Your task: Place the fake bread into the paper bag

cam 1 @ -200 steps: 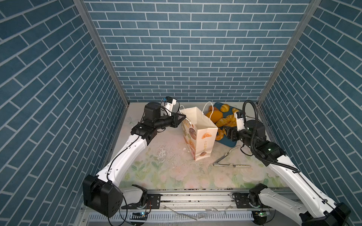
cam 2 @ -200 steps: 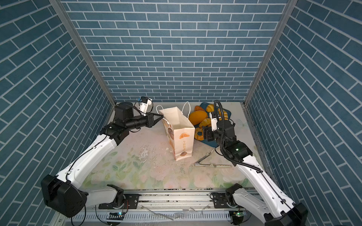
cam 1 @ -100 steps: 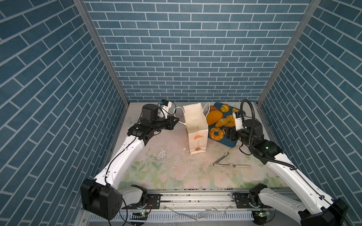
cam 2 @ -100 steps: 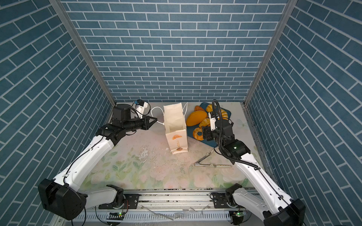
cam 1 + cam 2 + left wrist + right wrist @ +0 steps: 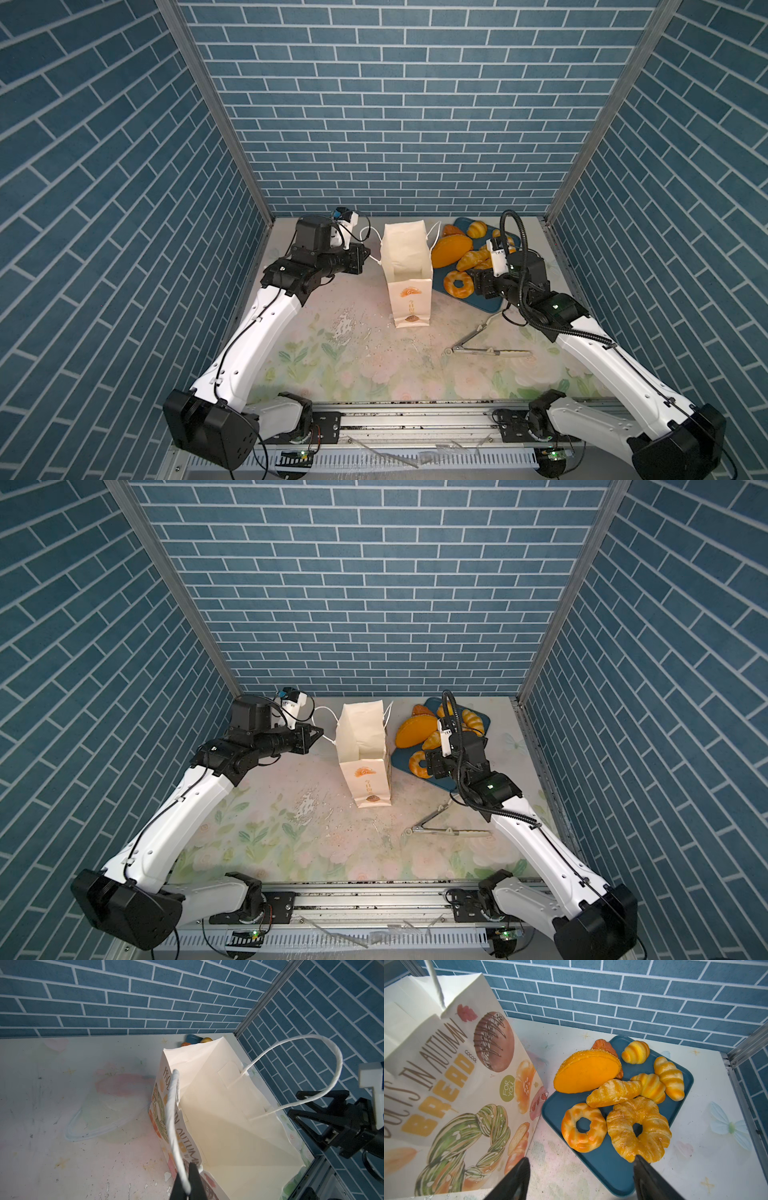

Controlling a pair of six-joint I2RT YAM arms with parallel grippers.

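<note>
The cream paper bag [image 5: 407,270] [image 5: 365,750] stands upright and open at mid-table, its narrow logo side facing the front. My left gripper [image 5: 188,1186] [image 5: 365,255] is shut on one white cord handle [image 5: 173,1122], just left of the bag. The fake bread lies on a dark blue tray [image 5: 602,1163] right of the bag: an oval loaf [image 5: 587,1072] [image 5: 451,249], a ring doughnut [image 5: 583,1128] [image 5: 457,284], a curled croissant [image 5: 639,1126] and several smaller rolls. My right gripper [image 5: 581,1167] [image 5: 478,282] hovers open over the tray's near corner, holding nothing.
Thin metal tongs [image 5: 486,349] [image 5: 444,831] lie on the floral table in front of the tray, beside my right arm. Blue brick walls close in the back and both sides. The bag's printed wide face [image 5: 446,1084] sits close to the tray's edge.
The left gripper drew back to the left with the handle, and the bag swung from a slanted pose to upright and square, narrow side forward. The right gripper barely shifted.
</note>
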